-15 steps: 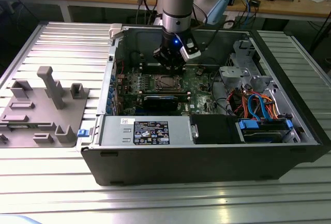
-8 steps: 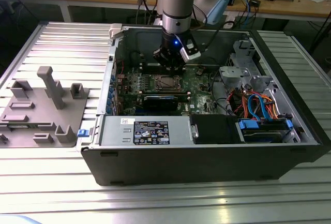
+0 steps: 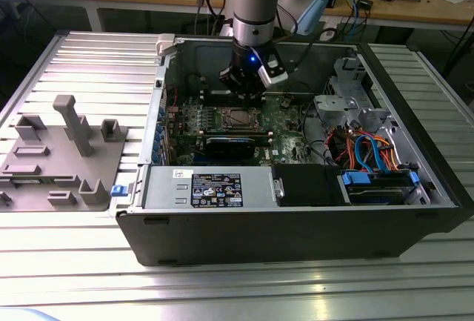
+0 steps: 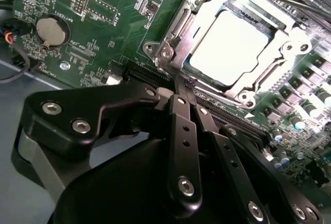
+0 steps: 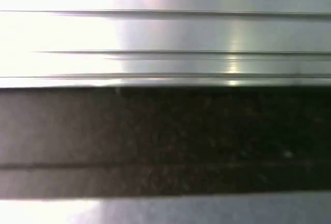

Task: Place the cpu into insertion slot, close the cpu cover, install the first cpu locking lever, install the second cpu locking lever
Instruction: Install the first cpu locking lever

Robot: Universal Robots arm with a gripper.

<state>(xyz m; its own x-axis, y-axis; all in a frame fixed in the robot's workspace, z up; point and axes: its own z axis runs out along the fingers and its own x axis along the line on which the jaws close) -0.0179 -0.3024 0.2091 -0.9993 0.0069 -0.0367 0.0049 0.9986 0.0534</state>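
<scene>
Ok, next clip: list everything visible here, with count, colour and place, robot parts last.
cpu: one, silver-grey face, seated in the socket under the cover's window, second wrist view.
cpu cover: one, silver metal frame, lying closed over the chip.
motherboard: one, green, on the floor of the case.
coin cell: one, silver, on the board away from the socket.
computer case: one, dark grey, open, lying on the table.
power supply: one, grey with a black label, along the case's near wall.
cables: several, orange and blue, at the exterior view's right inside the case.
fixture tray: one, grey, on the table at the exterior view's left.
table: one, ribbed silver metal.
gripper: one, black, fingers together, tips by the socket's edge.
</scene>
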